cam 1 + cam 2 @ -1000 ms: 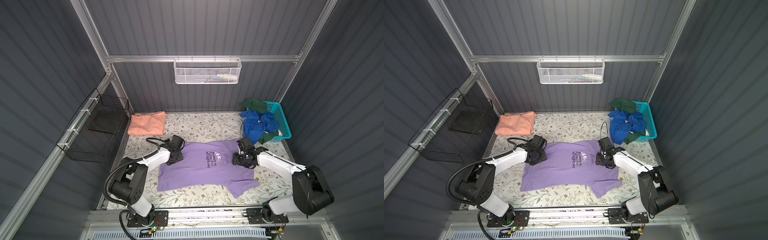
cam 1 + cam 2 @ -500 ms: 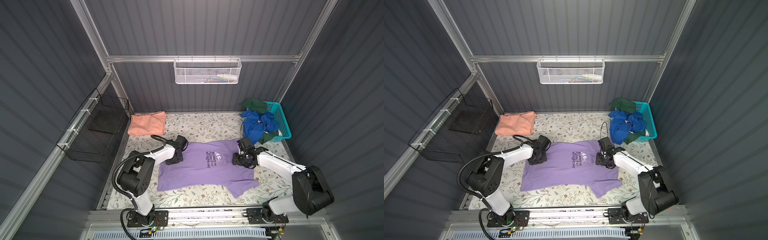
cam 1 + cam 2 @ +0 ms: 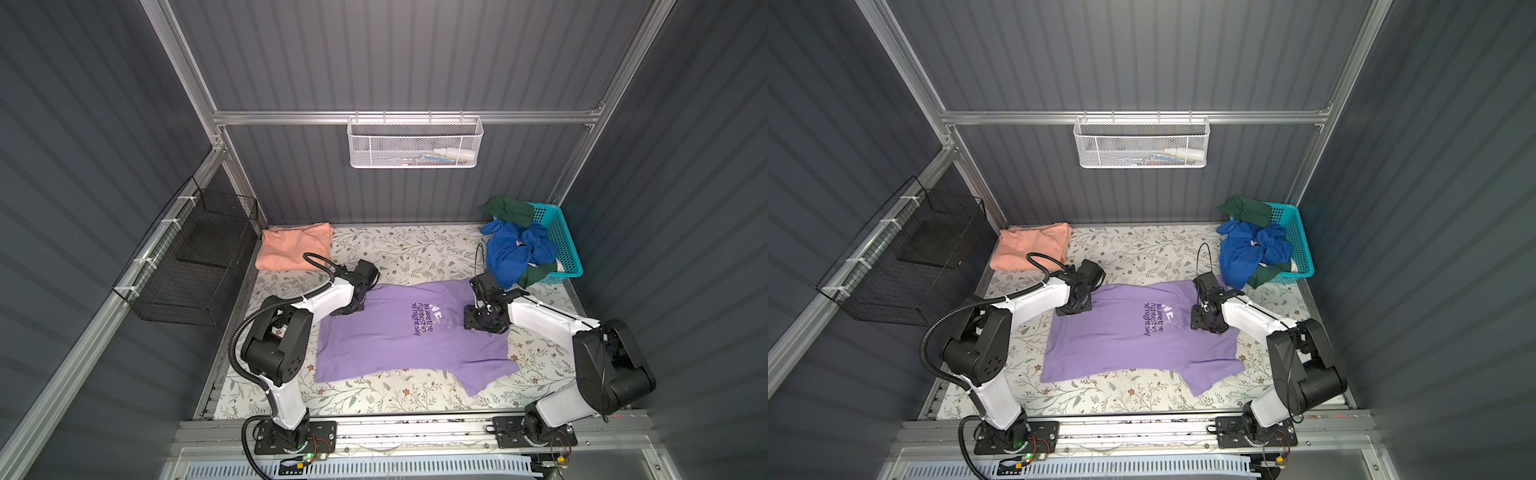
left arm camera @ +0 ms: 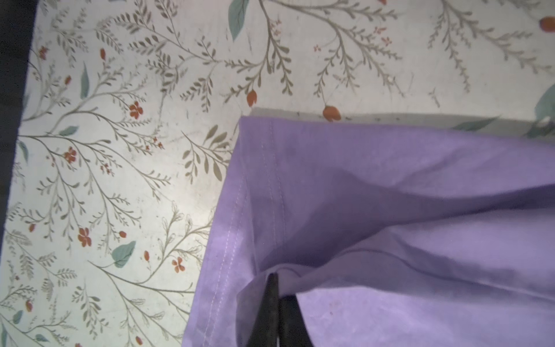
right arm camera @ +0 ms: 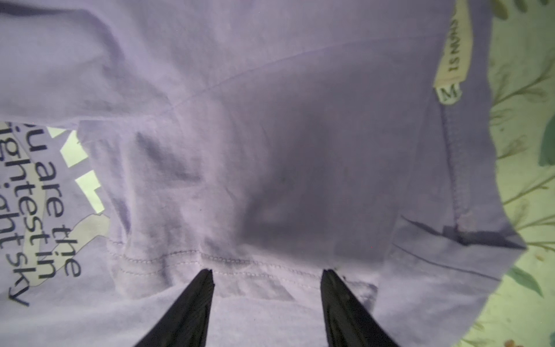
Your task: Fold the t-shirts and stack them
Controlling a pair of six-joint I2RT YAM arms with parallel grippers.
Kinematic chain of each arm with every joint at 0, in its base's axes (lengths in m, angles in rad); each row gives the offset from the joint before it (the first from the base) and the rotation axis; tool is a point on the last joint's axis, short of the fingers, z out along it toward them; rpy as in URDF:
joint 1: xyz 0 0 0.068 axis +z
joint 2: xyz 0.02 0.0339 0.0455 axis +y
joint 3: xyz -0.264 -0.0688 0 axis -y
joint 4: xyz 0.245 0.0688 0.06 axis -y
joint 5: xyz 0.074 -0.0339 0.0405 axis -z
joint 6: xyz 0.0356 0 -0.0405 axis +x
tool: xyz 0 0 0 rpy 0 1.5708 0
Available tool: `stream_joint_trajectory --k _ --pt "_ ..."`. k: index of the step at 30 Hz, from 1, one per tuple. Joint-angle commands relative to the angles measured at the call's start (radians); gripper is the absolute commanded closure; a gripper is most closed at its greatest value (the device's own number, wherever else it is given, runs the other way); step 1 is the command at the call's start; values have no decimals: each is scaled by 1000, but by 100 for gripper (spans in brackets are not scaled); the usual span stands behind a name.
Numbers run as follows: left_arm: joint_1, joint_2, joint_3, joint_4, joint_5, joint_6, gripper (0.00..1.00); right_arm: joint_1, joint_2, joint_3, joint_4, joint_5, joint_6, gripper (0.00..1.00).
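A lavender-purple t-shirt (image 3: 407, 336) (image 3: 1133, 340) with dark lettering lies spread on the floral table, one sleeve pointing to the front right. At its far-left hem corner my left gripper (image 3: 352, 306) (image 3: 1076, 308) (image 4: 277, 288) is shut, with a raised fold of the purple fabric (image 4: 375, 210) pinched between its fingers. My right gripper (image 3: 478, 323) (image 3: 1202, 323) (image 5: 267, 276) stands open at the collar end; its tips rest on a stitched hem of the shirt (image 5: 270, 150), well away from the neck label (image 5: 453, 57). A folded salmon-orange t-shirt (image 3: 295, 247) (image 3: 1032, 245) lies at the back left.
A turquoise basket (image 3: 565, 245) (image 3: 1298, 241) at the back right holds blue (image 3: 511, 253) and green garments that spill toward the right gripper. A black wire basket (image 3: 195, 257) hangs on the left wall. A white mesh basket (image 3: 413, 143) hangs on the back rail.
My left gripper has moved onto the shirt's far-left corner and shut on the fabric. The right arm and gripper have hardly moved.
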Motion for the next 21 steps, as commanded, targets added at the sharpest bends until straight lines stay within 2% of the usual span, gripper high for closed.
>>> stream_joint_trajectory --k 1,6,13,17,21 --pt "1 33 67 -25 -122 69 100 -5 14 24 -21 -4 -8 40" --pt "2 111 191 -24 -258 161 100 -7 37 36 -20 -28 -3 41" --pt "6 216 318 137 -382 363 100 -7 32 29 -17 -43 -2 43" --pt "25 273 377 189 -395 433 100 -7 18 18 -15 -53 5 43" --pt "30 289 383 196 -422 444 100 -7 7 4 -9 -63 13 43"
